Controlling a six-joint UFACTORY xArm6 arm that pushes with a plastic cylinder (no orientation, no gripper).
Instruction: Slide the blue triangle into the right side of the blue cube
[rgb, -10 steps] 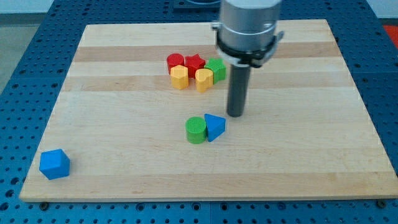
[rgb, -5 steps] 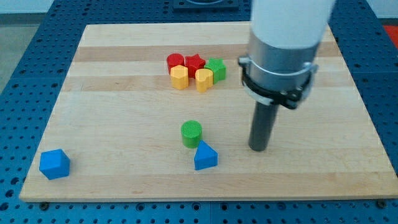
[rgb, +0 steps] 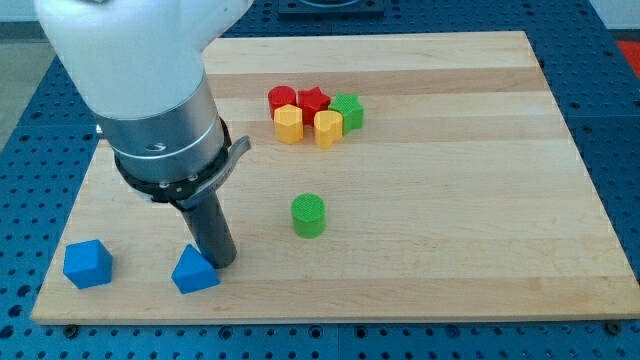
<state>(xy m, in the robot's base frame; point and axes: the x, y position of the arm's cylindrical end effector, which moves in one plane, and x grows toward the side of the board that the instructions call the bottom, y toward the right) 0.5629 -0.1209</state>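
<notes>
The blue triangle (rgb: 194, 271) lies near the view's bottom left of the wooden board (rgb: 450, 230). The blue cube (rgb: 87, 263) sits to its left, close to the board's bottom-left corner, with a gap between them. My tip (rgb: 222, 262) stands just right of and slightly above the blue triangle, touching or almost touching it. The arm's grey body covers the board's upper left.
A green cylinder (rgb: 308, 215) stands alone near the board's middle. Near the view's top sits a cluster: a red cylinder (rgb: 282, 99), a red star (rgb: 314, 101), a green block (rgb: 348, 110), a yellow hexagon (rgb: 289, 124) and a yellow heart (rgb: 327, 128).
My tip swung from the right of the green cylinder to the bottom left. The blue triangle moved away from the green cylinder, down and left toward the blue cube.
</notes>
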